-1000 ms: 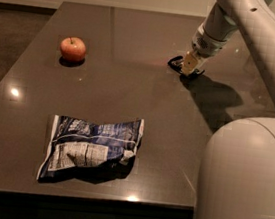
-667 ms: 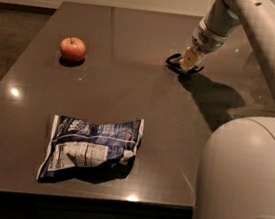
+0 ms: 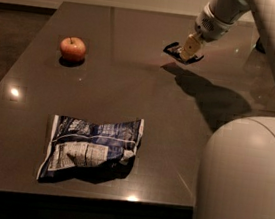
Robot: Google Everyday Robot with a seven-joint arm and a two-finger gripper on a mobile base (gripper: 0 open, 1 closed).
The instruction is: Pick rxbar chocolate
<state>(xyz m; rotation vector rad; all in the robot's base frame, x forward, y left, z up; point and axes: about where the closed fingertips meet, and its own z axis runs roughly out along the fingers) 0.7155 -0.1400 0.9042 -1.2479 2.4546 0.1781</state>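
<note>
The rxbar chocolate (image 3: 172, 48) is a small flat black bar at the far right of the dark table (image 3: 143, 107). My gripper (image 3: 190, 51) comes down from the upper right and is shut on the bar. The bar hangs a little above the table top, with its shadow on the surface just below and in front. The pale fingers (image 3: 190, 44) cover the middle of the bar, so only its dark ends show.
A red apple (image 3: 73, 48) sits at the far left. A crumpled blue-and-white chip bag (image 3: 90, 146) lies near the front edge. My white base (image 3: 243, 186) fills the lower right corner, and the arm (image 3: 269, 28) spans the upper right.
The gripper has risen from the table surface with the black bar in it, and the bar's shadow now lies apart from it on the table.
</note>
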